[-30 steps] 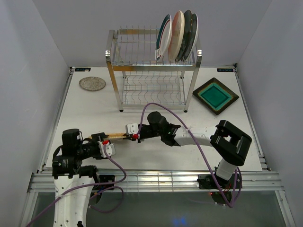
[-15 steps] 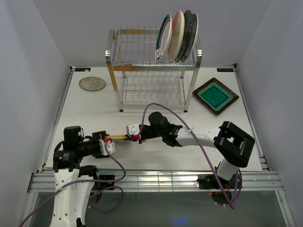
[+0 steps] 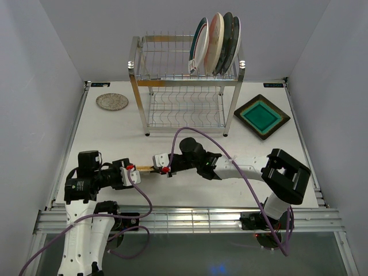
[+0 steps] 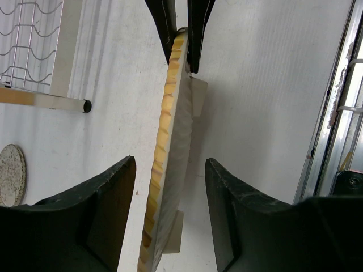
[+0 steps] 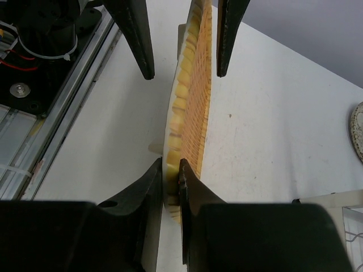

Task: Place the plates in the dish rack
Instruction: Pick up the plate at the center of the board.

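The yellow woven square plate (image 3: pixel 145 167) stands on edge above the table between the two grippers. My right gripper (image 3: pixel 165 165) is shut on its right edge; in the right wrist view its jaws (image 5: pixel 172 170) pinch the plate (image 5: pixel 193 96). My left gripper (image 3: pixel 129 173) is open, its fingers on either side of the plate's left edge with gaps on both sides, as the left wrist view (image 4: pixel 170 164) shows around the plate (image 4: pixel 169 130). The dish rack (image 3: pixel 150 86) stands at the back with several plates (image 3: pixel 215 43) upright in its top tier.
A brown square plate with a teal centre (image 3: pixel 261 116) lies right of the rack. A small silver-grey round plate (image 3: pixel 112 102) lies left of it and shows in the left wrist view (image 4: pixel 11 173). The rack's lower tier (image 3: pixel 184 109) holds nothing. A metal rail (image 3: pixel 172 215) runs along the near edge.
My left arm has moved a little to the right, further over the plate's edge. The right gripper still holds the plate and has barely shifted.
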Available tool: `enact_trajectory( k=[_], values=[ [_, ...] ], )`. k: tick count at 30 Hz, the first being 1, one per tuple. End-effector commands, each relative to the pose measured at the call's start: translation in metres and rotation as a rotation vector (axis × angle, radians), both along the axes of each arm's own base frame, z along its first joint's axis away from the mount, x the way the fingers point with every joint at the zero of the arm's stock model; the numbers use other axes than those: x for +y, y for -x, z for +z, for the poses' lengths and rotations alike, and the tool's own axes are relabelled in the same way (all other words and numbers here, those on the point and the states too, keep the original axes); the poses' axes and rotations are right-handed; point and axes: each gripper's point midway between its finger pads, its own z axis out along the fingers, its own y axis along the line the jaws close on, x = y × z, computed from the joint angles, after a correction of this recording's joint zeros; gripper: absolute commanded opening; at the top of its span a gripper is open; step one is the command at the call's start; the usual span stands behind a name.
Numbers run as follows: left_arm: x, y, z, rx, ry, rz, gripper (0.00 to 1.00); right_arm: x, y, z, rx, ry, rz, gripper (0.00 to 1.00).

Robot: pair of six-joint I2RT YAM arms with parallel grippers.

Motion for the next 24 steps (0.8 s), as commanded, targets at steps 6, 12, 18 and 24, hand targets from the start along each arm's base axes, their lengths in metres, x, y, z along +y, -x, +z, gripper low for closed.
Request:
enact_trajectory(
  k=[6,12,18,24],
  values=[
    [-0.002,0.002,-0.002,0.011,-0.004,-0.033,0.52,0.002,0.009,0.027,-0.026,-0.069,0.03,0.12],
    [-0.001,0.008,-0.011,0.051,-0.018,-0.05,0.49,0.001,0.01,0.029,-0.028,-0.075,0.032,0.12],
    [0.002,0.01,-0.017,0.071,-0.038,-0.048,0.44,0.001,0.009,0.028,-0.03,-0.076,0.026,0.13],
    [0.001,0.012,-0.016,0.064,-0.038,-0.054,0.18,0.001,0.01,0.03,-0.029,-0.082,0.026,0.14]
  ],
)
